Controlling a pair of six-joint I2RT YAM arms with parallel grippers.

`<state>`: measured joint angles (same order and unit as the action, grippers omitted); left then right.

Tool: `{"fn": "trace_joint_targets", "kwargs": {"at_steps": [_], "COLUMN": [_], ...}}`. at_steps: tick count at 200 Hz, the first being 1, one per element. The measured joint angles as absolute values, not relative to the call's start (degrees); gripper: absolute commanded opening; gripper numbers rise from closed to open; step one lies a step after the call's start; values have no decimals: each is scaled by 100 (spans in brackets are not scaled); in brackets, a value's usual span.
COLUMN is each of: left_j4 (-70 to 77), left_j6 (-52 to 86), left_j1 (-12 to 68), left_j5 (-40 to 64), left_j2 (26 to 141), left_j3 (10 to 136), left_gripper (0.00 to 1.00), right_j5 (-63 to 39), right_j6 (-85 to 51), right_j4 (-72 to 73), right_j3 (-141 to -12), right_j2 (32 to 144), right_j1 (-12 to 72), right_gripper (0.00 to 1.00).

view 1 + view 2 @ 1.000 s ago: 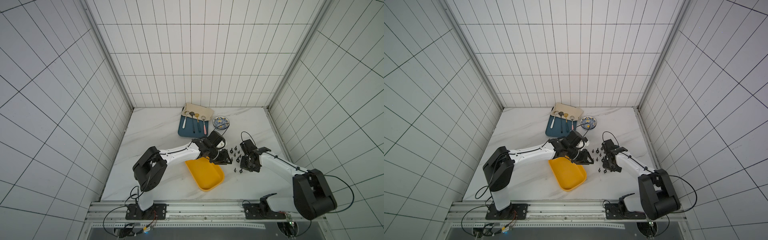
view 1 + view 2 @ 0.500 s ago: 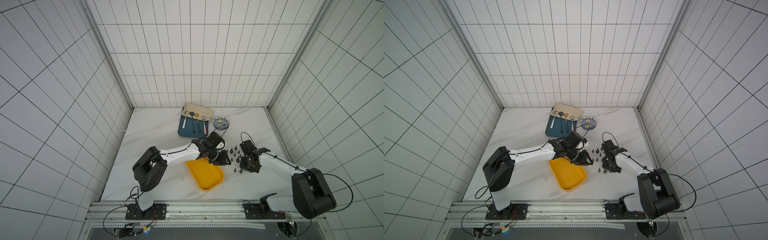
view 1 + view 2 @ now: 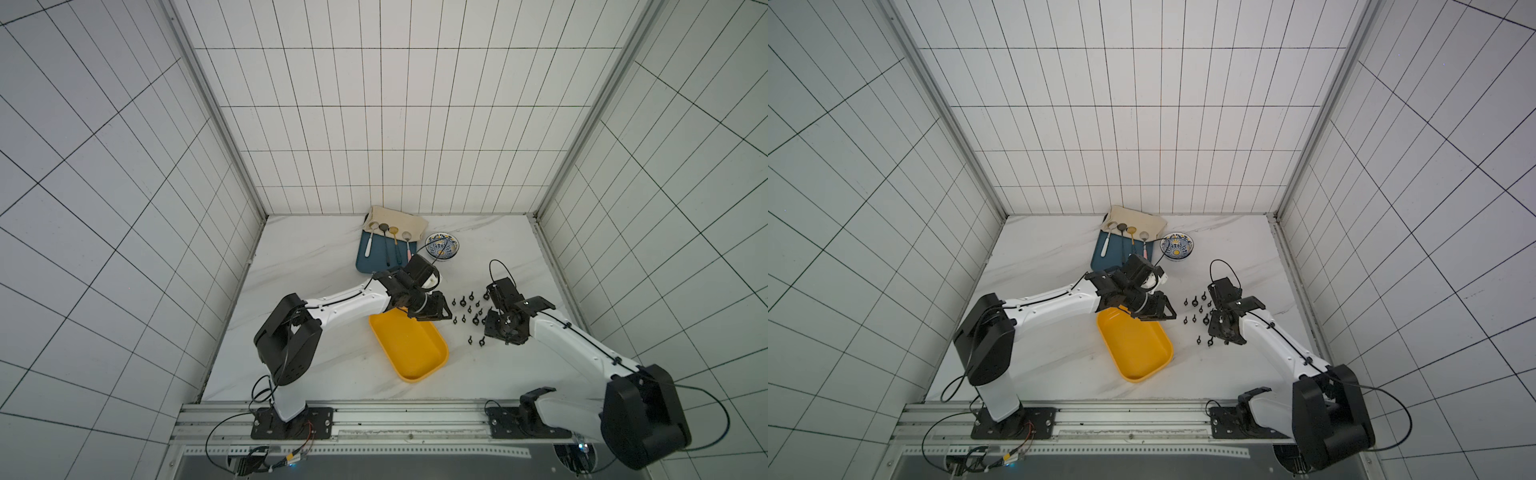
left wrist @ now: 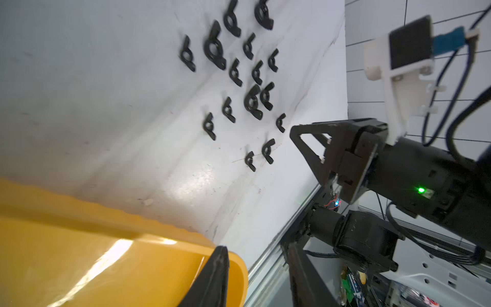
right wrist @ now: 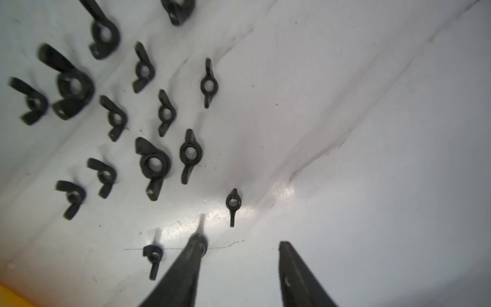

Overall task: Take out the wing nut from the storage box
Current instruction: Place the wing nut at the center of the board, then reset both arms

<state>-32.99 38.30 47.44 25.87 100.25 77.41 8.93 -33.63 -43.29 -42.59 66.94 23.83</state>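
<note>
While left gripper (image 4: pixel 256 248) and right gripper (image 5: pixel 241 241) gape, small black metal wing nuts (image 3: pixel 470 308) at two o'clock from the shallow yellow plastic storage box (image 3: pixel 409 347) look light, slippery: pinch their wings.

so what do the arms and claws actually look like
The left arm and right arm have white links, chunky black joints and thin black cables running along them. The left claw and right claw are black, with tapered pointed fingers. The right wrist carries a white camera mount and a small green light.
</note>
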Motion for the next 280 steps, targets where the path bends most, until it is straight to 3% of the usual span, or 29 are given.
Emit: {"fn": "trace_joint_targets", "kwargs": {"at_steps": [47, 64, 67, 70, 120, 156, 189, 204, 256, 280], "left_j4": [-3935, -3579, -3498, -3415, -1522, -825, 355, 836, 2429, 3433], "left_j6": [2683, 2375, 2241, 2257, 1398, 1107, 1651, 1850, 1514, 1422], "left_j1": [4289, 4307, 4307, 4307, 4226, 3345, 805, 91, 43, 38], "left_j5": [-591, -1549, -1737, -1872, -3798, -4108, -2799, -2526, -2373, -2508], "left_j2": [8232, 7465, 7314, 7205, 5699, 5782, 6163, 6289, 6552, 7231], "left_j3": [8130, 7920, 7848, 7780, 5631, 5196, 4519, 3887, 2270, 1863], "left_gripper": [54, 75, 92, 97, 98, 98, 98, 98, 98, 98], "right_j5": [1835, 2095, 2121, 2152, 2373, 3052, 3020, 2755, 1706, 1415], "right_j6": [-2779, -2589, -2565, -2550, -1929, -1492, -309, 93, 322, 473], "right_j4": [-3863, -3548, -3496, -3450, -2895, -2034, 303, 908, 2462, 3009], "right_j3": [-5817, -6246, -6292, -6333, -6388, -6036, -4469, -3933, -3068, -2698], "right_j2": [5968, 5957, 5966, 5972, 6117, 6167, 6187, 6346, 7334, 7699], "right_j1": [2386, 2383, 2383, 2386, 2386, 2335, 1769, 1446, 923, 917], "right_gripper": [99, 99, 99, 99, 99, 99, 99, 99, 99, 99]}}
